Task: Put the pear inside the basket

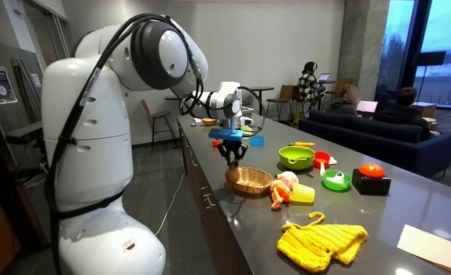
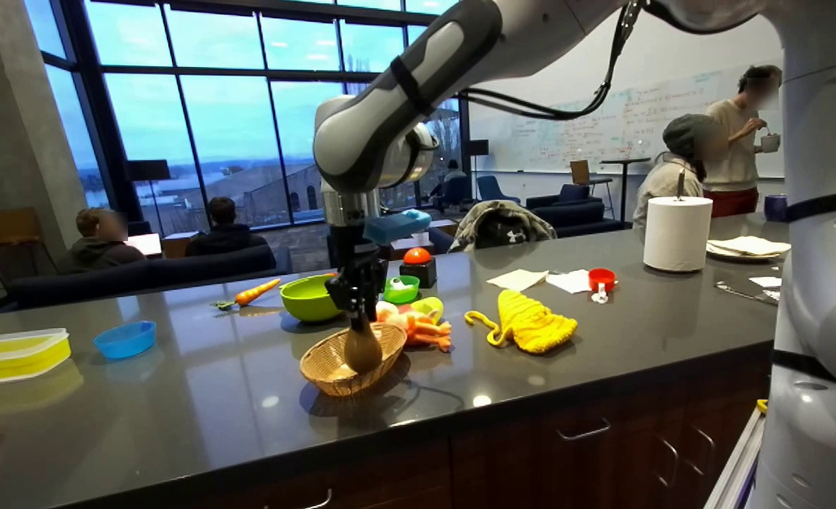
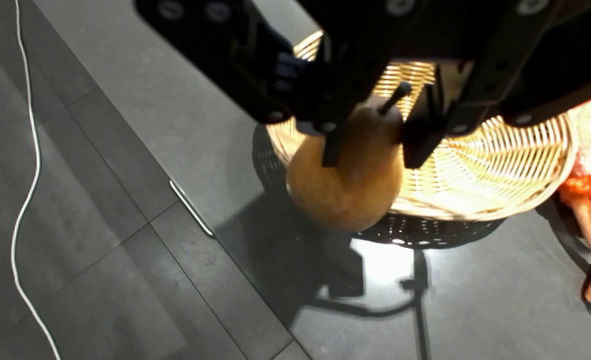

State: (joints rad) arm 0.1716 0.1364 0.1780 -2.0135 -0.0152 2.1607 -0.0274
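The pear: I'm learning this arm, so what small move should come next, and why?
Probably have the gripper shift the pear toward the middle of the basket before letting go: in the wrist view, the held pear's round end shows partly beyond the basket's rim.

Counter (image 2: 199, 410): smooth, v. glossy, clear reflections. Basket (image 3: 515, 170): woven, wicker look, ridged surf. w/ slight sheen. Pear (image 3: 345, 197): smooth, satin-ish, faintly mottled. Gripper (image 3: 373, 156): hard, mostly matt, w/ shiny metal screws (image 3: 218, 10). Arm (image 1: 86, 118): smooth shell, semi-gloss, plastic look. Bowl (image 1: 293, 162): smooth plastic look, bit shiny; cup (image 1: 303, 193): plastic-y too, duller. Cloth (image 1: 319, 244): chunky knit, matt, ribbed. Sheet of paper (image 1: 433, 246): matt. Paper roll (image 2: 676, 233): matt, soft-looking. Drawers (image 2: 510, 459): wood look, low sheen; handles (image 3: 191, 209): shiny metal.
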